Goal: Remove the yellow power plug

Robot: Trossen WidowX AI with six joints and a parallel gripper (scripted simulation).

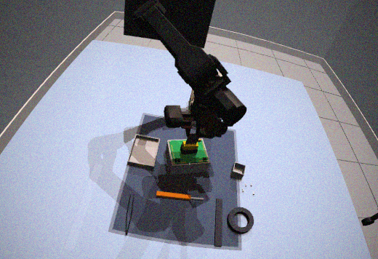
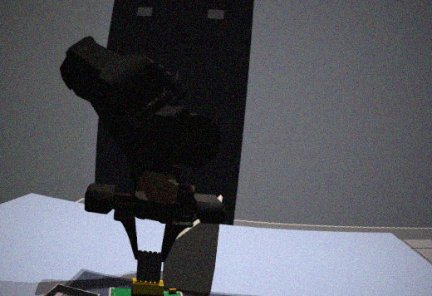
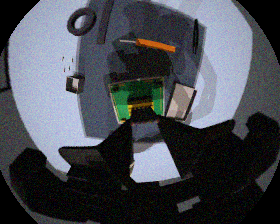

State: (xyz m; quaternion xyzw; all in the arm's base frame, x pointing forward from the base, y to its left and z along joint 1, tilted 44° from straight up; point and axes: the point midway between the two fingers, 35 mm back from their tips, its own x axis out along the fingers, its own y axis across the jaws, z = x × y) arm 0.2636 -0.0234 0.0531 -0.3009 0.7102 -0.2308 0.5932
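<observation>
The yellow power plug [image 1: 190, 145] [image 2: 147, 288] [image 3: 141, 105] sits at its dark socket on the green circuit board [image 1: 177, 149] [image 2: 120, 292] [image 3: 122, 95]; how deep it sits cannot be told. A black ribbed part rises from the plug. My gripper [image 1: 192, 137] [image 2: 149, 258] [image 3: 143, 119] is shut on that black upper part, with one finger on each side, directly above the board. The grey tray [image 1: 142, 153] [image 3: 182, 100] lies beside the board, on its left in the top view, and is empty. The plug's lower part is hidden.
An orange-handled screwdriver [image 1: 174, 195] [image 3: 156, 45] lies in front of the board. A small open box [image 1: 238, 171] [image 3: 74, 84], a black ring [image 1: 230, 226] [image 3: 71, 25], a dark bar [image 1: 218, 222] and thin tweezers [image 1: 127, 215] lie around it. Tiny pale bits lie near the box.
</observation>
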